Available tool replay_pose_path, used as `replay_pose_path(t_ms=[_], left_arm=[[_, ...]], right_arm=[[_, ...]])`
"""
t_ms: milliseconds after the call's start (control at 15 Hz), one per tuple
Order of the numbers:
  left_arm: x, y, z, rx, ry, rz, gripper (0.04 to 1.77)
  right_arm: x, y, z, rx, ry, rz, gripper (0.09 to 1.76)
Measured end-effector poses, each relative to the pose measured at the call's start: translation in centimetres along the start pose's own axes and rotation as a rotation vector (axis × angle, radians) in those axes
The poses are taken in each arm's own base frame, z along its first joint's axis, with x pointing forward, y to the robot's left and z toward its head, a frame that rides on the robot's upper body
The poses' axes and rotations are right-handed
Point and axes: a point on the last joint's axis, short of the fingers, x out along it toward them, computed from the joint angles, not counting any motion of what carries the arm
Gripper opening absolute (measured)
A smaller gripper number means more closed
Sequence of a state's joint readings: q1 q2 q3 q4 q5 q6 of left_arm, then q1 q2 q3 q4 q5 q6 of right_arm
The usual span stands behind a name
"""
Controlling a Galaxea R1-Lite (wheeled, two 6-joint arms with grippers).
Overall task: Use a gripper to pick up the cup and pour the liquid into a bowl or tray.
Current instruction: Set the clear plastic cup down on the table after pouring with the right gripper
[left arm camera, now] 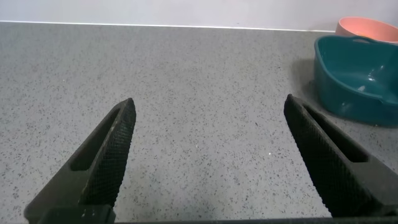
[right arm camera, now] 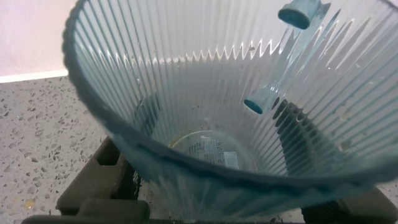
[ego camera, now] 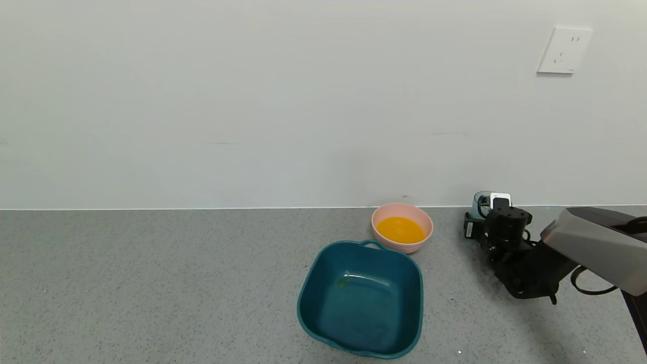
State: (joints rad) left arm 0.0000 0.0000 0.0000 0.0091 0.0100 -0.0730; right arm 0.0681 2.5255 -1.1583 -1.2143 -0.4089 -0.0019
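Note:
The ribbed blue-green cup (right arm camera: 205,93) sits between my right gripper's fingers (right arm camera: 102,180), and its inside looks empty, with only a faint residue at the bottom. In the head view the cup (ego camera: 480,201) stands upright by the wall, half hidden behind my right gripper (ego camera: 488,211), which is shut on it. The orange liquid (ego camera: 401,229) lies in the pink bowl (ego camera: 425,222), left of the cup. My left gripper (left arm camera: 208,109) is open and empty above bare counter, out of the head view.
A dark teal tub (ego camera: 361,298) with handles stands just in front of the pink bowl, empty apart from a small smear; it also shows in the left wrist view (left arm camera: 354,81). The wall runs close behind the bowl and cup. Grey speckled counter spreads to the left.

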Motion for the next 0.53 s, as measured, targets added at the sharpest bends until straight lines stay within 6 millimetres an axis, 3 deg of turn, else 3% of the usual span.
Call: replay_pose_path(t_ms=[533], left_arm=[[0.00,0.00,0.00,0.000,0.000,0.000,1.72]], right_arm=[[-0.07,0.13,-0.30,-0.003,0.007,-0.023,1.37]])
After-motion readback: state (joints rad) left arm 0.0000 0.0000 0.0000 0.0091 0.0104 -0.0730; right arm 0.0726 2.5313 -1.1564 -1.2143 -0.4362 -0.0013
